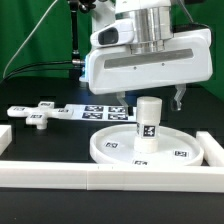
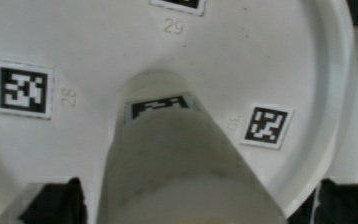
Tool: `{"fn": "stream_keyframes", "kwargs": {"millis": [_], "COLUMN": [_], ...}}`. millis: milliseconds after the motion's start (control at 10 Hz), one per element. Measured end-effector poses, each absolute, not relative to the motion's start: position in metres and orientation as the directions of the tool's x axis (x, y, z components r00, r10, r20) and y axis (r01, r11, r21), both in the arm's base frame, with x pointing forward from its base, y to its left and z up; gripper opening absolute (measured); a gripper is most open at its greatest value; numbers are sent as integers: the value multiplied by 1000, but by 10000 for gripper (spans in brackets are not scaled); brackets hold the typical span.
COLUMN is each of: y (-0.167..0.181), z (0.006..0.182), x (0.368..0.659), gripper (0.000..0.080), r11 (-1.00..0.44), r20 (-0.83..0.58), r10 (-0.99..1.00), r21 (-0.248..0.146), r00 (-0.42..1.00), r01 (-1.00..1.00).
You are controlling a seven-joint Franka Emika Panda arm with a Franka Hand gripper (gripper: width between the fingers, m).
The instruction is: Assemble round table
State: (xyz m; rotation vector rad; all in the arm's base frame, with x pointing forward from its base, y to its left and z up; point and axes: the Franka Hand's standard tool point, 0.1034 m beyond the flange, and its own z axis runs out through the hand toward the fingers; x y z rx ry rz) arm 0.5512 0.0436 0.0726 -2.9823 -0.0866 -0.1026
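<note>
The large rimmed round disc (image 1: 175, 140) lies flat on the table near the front. The short cylindrical leg (image 1: 148, 125) stands upright on its middle, with a tag on its side. My gripper (image 1: 152, 99) hangs just above the leg's top, its jaws apart on either side of it. In the wrist view the leg (image 2: 179, 160) rises toward the camera between the two dark fingertips (image 2: 51, 205), with a small gap at each side, and the disc (image 2: 87, 50) lies behind it. The cross-shaped foot (image 1: 35, 115) lies flat at the exterior view's left, well apart from the disc.
The marker board (image 1: 95, 110) lies behind the disc, between it and the foot. A long white border rail (image 1: 100, 177) runs along the front, with another (image 1: 213, 150) at the exterior view's right and a short end (image 1: 5, 133) at its left.
</note>
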Motion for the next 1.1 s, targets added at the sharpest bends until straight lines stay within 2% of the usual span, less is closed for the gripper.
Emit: {"fn": "stream_keyframes", "kwargs": {"millis": [300,1100], "y": [45,42], "z": [76,75], "x": [560,561], "gripper": [649,649], "r11": [-918,-690], "r20": [90,107], "r10": [378,716], "r21": [-93,-43], "r00": [921,690], "r01": [386,722]}}
